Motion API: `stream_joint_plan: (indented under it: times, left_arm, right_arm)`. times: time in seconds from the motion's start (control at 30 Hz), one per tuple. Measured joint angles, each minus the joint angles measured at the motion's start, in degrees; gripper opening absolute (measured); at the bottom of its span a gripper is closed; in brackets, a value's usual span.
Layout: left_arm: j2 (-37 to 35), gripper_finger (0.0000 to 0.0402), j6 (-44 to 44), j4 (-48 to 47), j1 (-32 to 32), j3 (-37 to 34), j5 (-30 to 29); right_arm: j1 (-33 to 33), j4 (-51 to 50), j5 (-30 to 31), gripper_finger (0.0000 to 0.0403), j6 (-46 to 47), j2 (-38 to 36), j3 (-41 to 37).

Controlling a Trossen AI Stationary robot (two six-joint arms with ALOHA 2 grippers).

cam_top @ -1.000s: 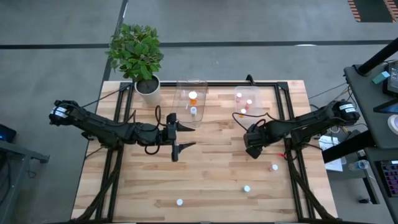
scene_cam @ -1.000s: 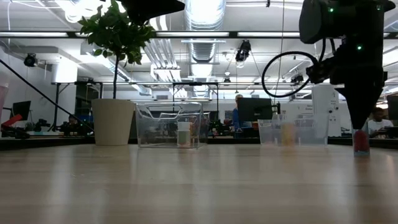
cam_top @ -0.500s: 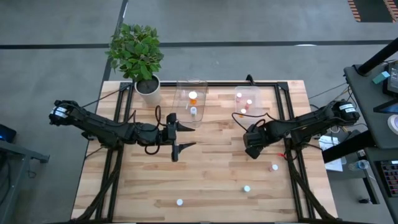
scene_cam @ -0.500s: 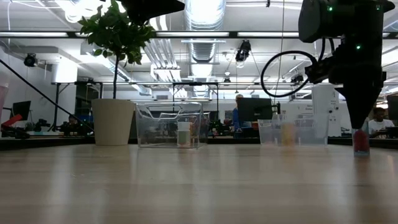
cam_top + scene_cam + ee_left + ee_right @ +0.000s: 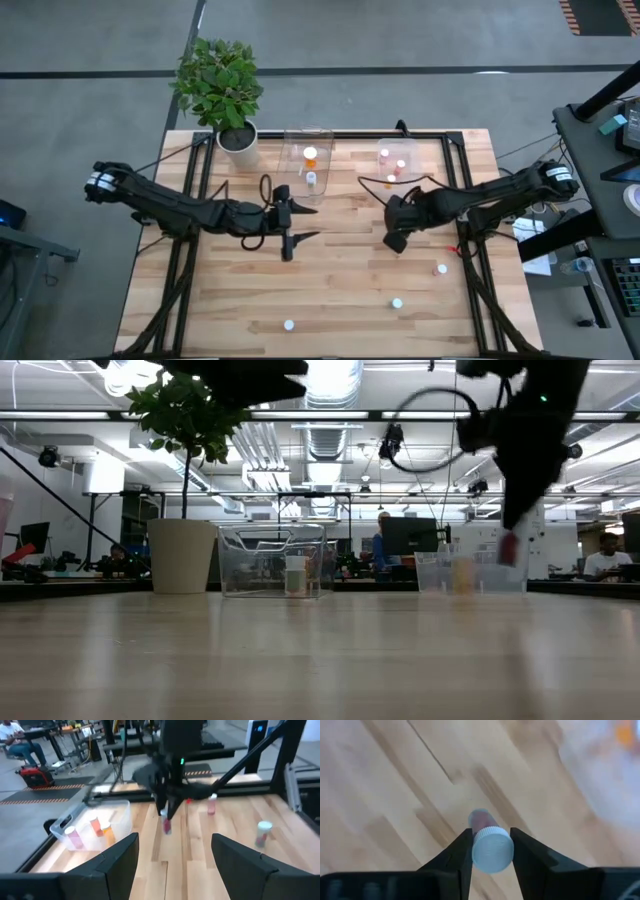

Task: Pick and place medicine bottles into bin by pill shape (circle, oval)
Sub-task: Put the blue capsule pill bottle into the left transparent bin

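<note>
Right gripper (image 5: 394, 240) sits right of table centre, just near of the right clear tub (image 5: 397, 160). Its fingers (image 5: 462, 851) are clamped on a small medicine bottle (image 5: 490, 846) with a white cap and pinkish contents. In the low view the held bottle (image 5: 508, 547) hangs clear above the table (image 5: 340, 290), not touching the wood. The left wrist view shows the same: the bottle (image 5: 166, 825) is gripped at the tip of the right arm, off the surface.

Left gripper (image 5: 290, 226) is over the table's left-centre, just near of the left clear tub (image 5: 306, 155). Its fingers (image 5: 117, 857) stand wide apart with nothing between them.

Other bottles:
- the left tub holds an orange one (image 5: 310, 154) with a white top and a white-topped one (image 5: 311, 179)
- the right tub holds several with pink or white tops (image 5: 384, 156); exact count can't be told
- three loose ones stand on the near part of the table: one right (image 5: 441, 268), one near-right (image 5: 397, 302), one near-centre (image 5: 288, 324)

Potted plant (image 5: 221, 85) stands at the far-left corner, just left of the left tub. A person (image 5: 604, 555) sits in the room behind.
</note>
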Motion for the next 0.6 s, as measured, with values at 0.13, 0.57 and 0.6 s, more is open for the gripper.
stream_joint_plan:
  times: [0.13, 0.57, 0.6]
  left_arm:
    - [2.7, 0.0233, -0.1, 1.8, 0.9, 0.5, 0.0]
    - [8.8, 0.0233, -3.0, 4.2, 2.9, 1.7, 0.8]
    - [9.3, 0.0233, -3.0, 4.5, 2.9, 1.7, 0.9]
  right_arm:
    - [-0.6, 6.5, 1.2, 0.0107, -6.7, 0.0, 2.9]
    - [-2.5, 27.9, 1.1, 0.0106, -26.9, 2.1, 7.6]
    - [-2.6, 28.0, 1.1, 0.0106, -28.2, 2.7, 8.4]
